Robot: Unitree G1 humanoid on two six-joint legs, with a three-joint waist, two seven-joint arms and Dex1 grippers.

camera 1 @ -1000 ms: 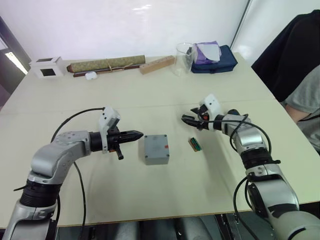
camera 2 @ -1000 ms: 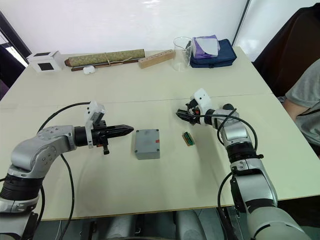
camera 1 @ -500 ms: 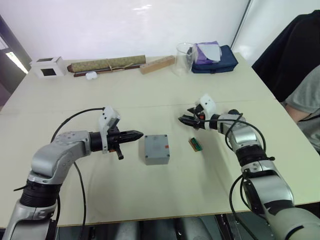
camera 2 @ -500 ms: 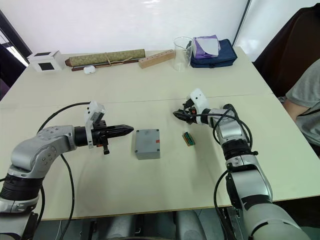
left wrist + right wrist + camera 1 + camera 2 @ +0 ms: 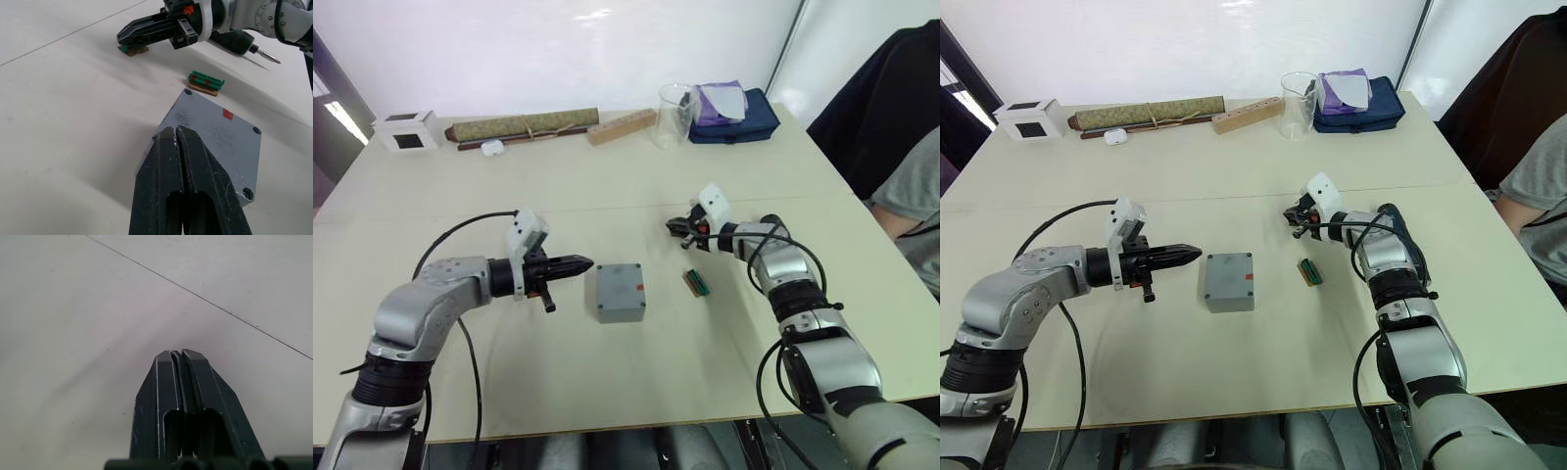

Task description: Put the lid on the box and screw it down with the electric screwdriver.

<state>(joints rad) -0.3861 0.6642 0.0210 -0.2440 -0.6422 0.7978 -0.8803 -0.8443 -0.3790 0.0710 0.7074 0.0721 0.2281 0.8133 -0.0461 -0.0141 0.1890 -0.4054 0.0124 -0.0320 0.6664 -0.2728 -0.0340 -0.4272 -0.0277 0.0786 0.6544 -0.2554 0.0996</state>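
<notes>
The grey box [image 5: 620,305] stands mid-table with the lid [image 5: 215,132] lying flat on it, red mark up. My left gripper [image 5: 587,262] is shut and empty, pointing at the box's left side from a short gap away. Farther right, my right gripper [image 5: 674,227] is shut and held low over the table. A small green and brown piece [image 5: 130,49] lies right at its tip, and I cannot tell whether they touch. The electric screwdriver [image 5: 242,43] lies on the table behind my right forearm, which partly hides it, with its metal bit showing.
A green terminal strip [image 5: 697,283] lies right of the box. Along the far edge are a white cube [image 5: 406,130], a rolled scroll [image 5: 522,125], a wooden block [image 5: 621,126], a clear beaker [image 5: 674,113] and a blue pouch [image 5: 734,113]. A person [image 5: 901,127] sits at the right.
My right gripper's fingers have closed from wide open, and it has moved slightly to the left. The left arm, box and lid have not moved.
</notes>
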